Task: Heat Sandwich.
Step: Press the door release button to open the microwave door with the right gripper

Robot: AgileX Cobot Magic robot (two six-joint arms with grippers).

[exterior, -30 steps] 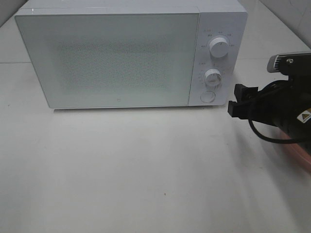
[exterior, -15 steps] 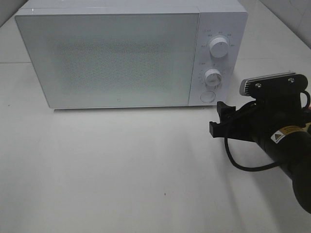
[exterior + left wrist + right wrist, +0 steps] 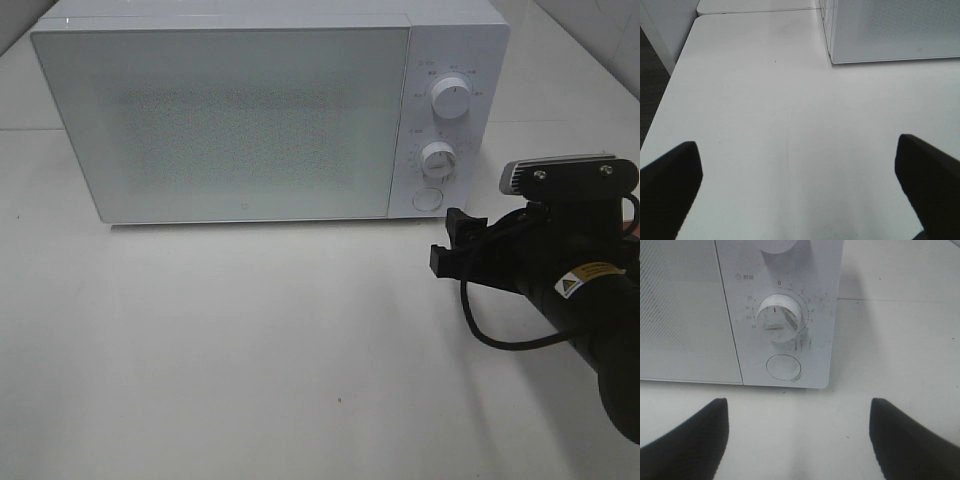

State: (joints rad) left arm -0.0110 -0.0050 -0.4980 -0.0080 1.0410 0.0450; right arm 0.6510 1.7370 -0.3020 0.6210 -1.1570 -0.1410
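Observation:
The sandwich is out of view in every frame. The white microwave [image 3: 250, 120] stands at the back of the table with its door shut. My right gripper [image 3: 447, 243] is open and empty. It hovers just in front of the control panel, below the round button [image 3: 427, 199]. The right wrist view shows the open gripper [image 3: 797, 435] facing that button [image 3: 783, 367] and the timer dial [image 3: 780, 318] above it. My left gripper [image 3: 797, 165] is open and empty over bare table, with the microwave's left corner [image 3: 832, 55] ahead of it. It does not show in the exterior high view.
A second dial [image 3: 450, 98] sits at the top of the panel. The white table [image 3: 250, 350] stretches in front of the microwave. Its left edge [image 3: 665, 95] drops to a dark floor. A black cable [image 3: 500, 335] loops under my right arm.
My right arm has moved in from the right edge, leftward and nearer the camera, to the front of the control panel. In the last half second it barely shifted.

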